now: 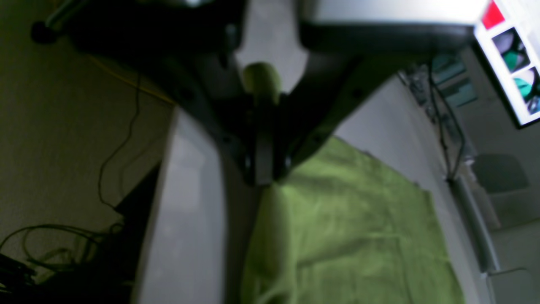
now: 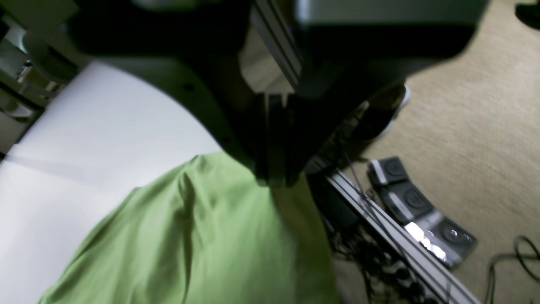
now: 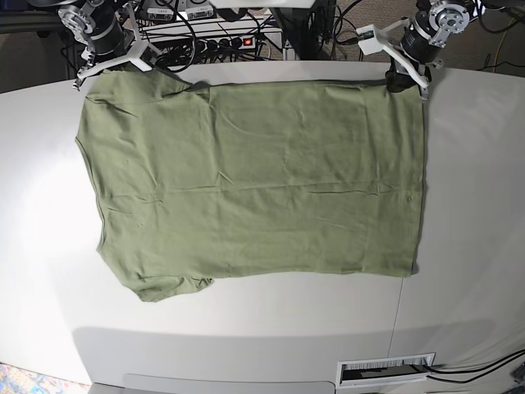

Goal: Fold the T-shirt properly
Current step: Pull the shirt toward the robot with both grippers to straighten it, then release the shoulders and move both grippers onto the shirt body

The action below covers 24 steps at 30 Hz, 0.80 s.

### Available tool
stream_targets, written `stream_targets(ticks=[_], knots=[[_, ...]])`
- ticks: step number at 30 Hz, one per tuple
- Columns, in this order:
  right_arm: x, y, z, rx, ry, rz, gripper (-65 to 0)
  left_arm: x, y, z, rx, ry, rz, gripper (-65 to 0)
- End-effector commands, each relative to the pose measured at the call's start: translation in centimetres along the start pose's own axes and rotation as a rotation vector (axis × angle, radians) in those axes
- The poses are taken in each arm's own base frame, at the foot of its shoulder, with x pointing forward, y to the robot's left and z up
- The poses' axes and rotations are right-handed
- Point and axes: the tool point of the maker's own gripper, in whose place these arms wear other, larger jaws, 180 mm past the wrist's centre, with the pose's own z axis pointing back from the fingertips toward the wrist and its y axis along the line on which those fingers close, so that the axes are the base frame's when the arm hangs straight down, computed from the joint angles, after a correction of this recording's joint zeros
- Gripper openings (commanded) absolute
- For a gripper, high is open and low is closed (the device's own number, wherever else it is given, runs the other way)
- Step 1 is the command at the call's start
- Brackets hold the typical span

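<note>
You have one T-shirt (image 3: 254, 180) here, spread out, with its far side lifted off the white table (image 3: 476, 180). Its long side runs left to right in the base view, and its far long edge is held up between your two grippers.

The left gripper (image 3: 404, 80) is at the far corner on that view's right. Its fingers are pressed together on the cloth there; the left wrist view shows a bit of green poking up between them. The right gripper (image 3: 111, 70) is at the far corner on the view's left, by the shoulder. Its fingers are pressed together too, and the shirt seems to hang from them, but that wrist view is blurry, so I am only fairly sure.

From both grippers, the rest of the shirt lies toward the near side of the table. Each arm is right at its own corner, so neither one is nearer.

You have two grippers, one shirt, one table.
</note>
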Motion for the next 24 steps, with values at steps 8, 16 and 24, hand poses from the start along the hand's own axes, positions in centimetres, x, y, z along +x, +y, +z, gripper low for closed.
stream_targets(ticks=[8,16,24], knots=[[2.4,-2.4,2.5,-0.104,-0.083,-0.001,-65.0,0.2,3.5,1.0,0.167,0.010,-0.037,-65.0],[3.8,-6.0,2.7,-0.247,-0.130,-0.042,-65.0,0.4,7.8,0.4,0.316,-0.004,-0.051,-65.0],[5.7,-9.0,2.6,-0.344,-0.192,-0.122,-65.0,1.8,12.6,-1.1,0.403,-0.083,0.062,-65.0]])
